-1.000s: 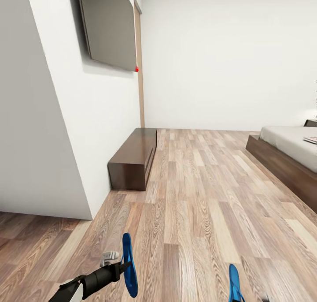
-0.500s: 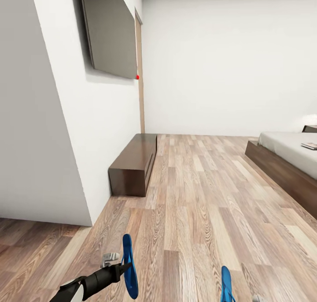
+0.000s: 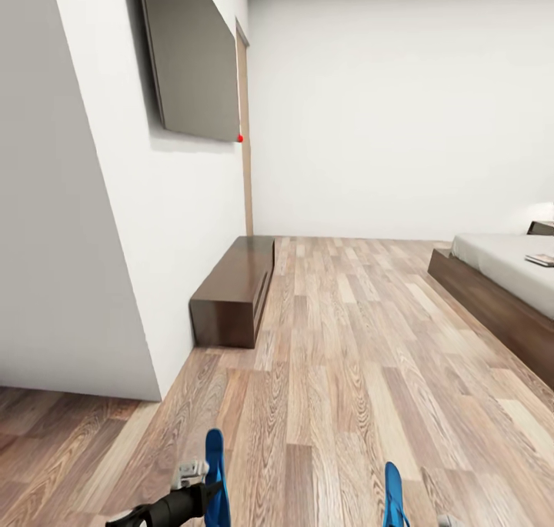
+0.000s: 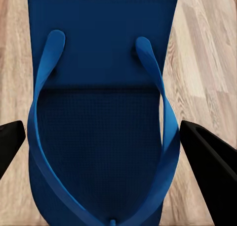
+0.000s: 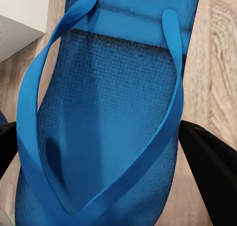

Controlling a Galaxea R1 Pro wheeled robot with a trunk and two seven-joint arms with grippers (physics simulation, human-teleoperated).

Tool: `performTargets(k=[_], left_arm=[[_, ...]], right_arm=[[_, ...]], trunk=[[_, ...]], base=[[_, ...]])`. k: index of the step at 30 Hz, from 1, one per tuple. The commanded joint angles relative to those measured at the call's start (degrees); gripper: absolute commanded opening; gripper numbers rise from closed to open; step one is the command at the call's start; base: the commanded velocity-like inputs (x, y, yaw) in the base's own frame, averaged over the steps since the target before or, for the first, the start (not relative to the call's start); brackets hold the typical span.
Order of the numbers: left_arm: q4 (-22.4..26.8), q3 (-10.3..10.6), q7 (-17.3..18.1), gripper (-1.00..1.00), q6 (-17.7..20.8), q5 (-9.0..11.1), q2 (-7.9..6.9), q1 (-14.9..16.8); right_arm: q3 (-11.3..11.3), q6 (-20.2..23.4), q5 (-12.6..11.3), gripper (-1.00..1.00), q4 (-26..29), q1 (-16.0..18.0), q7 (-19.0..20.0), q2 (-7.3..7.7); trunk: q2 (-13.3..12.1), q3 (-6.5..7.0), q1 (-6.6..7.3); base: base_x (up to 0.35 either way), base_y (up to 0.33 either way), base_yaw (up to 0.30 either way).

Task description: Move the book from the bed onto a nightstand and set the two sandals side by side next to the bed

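Your left gripper point(image 4: 106, 142) has its two black fingers point(image 4: 210, 159) pressed against the edges of one blue sandal point(image 4: 101, 112), the sole filling the gap between them and the thong straps running up from between the fingertips; it is clamped on that sandal. In the head view the same sandal point(image 3: 216, 477) stands on edge at the tip of your left arm point(image 3: 169, 505), low over the wood-plank floor point(image 3: 346, 373). Your right gripper point(image 5: 103, 152) likewise grips the second sandal point(image 5: 106, 112), one dark finger point(image 5: 212, 166) on each side of the sole, straps spreading away from the fingertips; from the head camera this sandal point(image 3: 393, 492) is upright off to the right of the first, the two well apart. Ahead and to the right of both grippers lies the bed point(image 3: 500, 288), its dark frame carrying the pale mattress, with the book point(image 3: 541, 260) lying flat on the mattress near the picture's edge. A nightstand point(image 3: 542, 228) peeks out just beyond the bed. To the left of your fingers, a long dark floor cabinet point(image 3: 235, 288) sits against the white wall beneath a wall-mounted screen point(image 3: 192, 58).
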State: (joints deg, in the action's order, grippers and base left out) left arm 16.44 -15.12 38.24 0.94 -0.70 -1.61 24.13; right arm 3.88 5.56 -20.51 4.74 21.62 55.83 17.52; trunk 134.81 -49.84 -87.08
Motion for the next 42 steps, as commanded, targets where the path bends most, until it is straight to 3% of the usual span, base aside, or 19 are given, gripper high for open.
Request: performTargets(k=[1,4,8,42], left_arm=[[-0.25,-0.35,0.25,-1.00,-0.27,-0.82,0.04,0.04],[-0.56,-0.35,0.18,-1.00,-0.83,-2.28,0.16,0.04],[-0.69,-0.35,0.10,-1.00,-1.05,-2.80,0.27,0.04],[-0.71,-0.40,0.00,-1.00,-1.11,-2.81,0.29,0.04]], right_arm=[[0.35,0.53,0.03,-1.00,0.01,0.01,0.25,-0.10],[0.34,0.40,0.03,-1.00,0.02,0.00,0.25,-0.24],[0.34,0.34,0.03,-1.00,0.07,0.00,0.25,-0.28],[0.34,0.41,0.03,-1.00,0.09,0.00,0.48,-0.29]], trunk=[[-0.39,0.13,0.24],[-1.59,0.64,0.90],[-1.59,0.60,0.90],[-1.59,0.59,0.90]], base=[[0.000,0.000,-0.051],[0.000,0.000,-0.127],[0.000,0.000,-0.235],[0.000,0.000,-0.261]])
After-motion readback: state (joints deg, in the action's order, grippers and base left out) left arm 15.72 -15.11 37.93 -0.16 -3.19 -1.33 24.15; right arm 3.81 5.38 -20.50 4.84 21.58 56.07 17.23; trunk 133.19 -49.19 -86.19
